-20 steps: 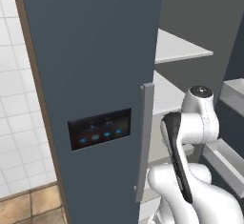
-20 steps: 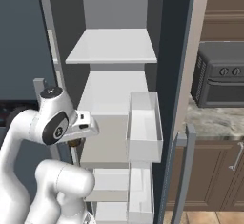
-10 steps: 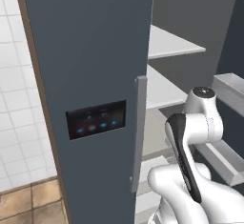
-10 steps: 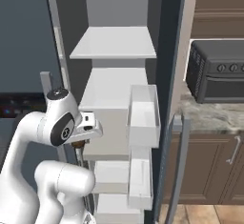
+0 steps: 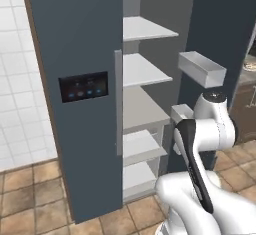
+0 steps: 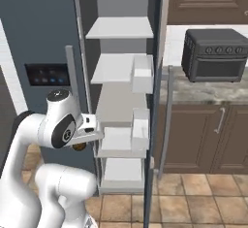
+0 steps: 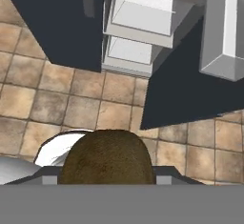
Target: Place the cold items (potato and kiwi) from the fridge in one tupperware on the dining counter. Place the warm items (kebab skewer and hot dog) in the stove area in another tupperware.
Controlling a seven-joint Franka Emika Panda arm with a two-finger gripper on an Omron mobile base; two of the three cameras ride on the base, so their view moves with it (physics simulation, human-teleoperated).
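Room, left base view: kitchen with brown floor tiles (image 5: 30,189) and a white tiled wall; we face the dark fridge (image 5: 75,54) with one door open.
Shelves: white shelves (image 5: 142,29) run up the open compartment and look bare; a door bin (image 5: 202,69) sits on the open door's inner face.
Arm: the white arm (image 5: 200,144) is folded in front of the lower shelves.
Right base view, gripper: the gripper (image 6: 80,143) points down beside the shelf edge, with a brown item (image 6: 79,147) showing just under it.
Surroundings: a toaster oven (image 6: 215,55) stands on the stone counter (image 6: 203,90) right of the fridge.
Hand view, item: the brown item is round and rough-skinned; we cannot tell kiwi from potato.
Location: it hangs over the floor tiles, clear of every shelf.
Fingers: showing at either side of the item; we judge them pinching it, since nothing else supports it.
Handling: probably light and firm; rough skin should resist slipping. A kiwi would bruise under hard pressure, so grip across the widest part.
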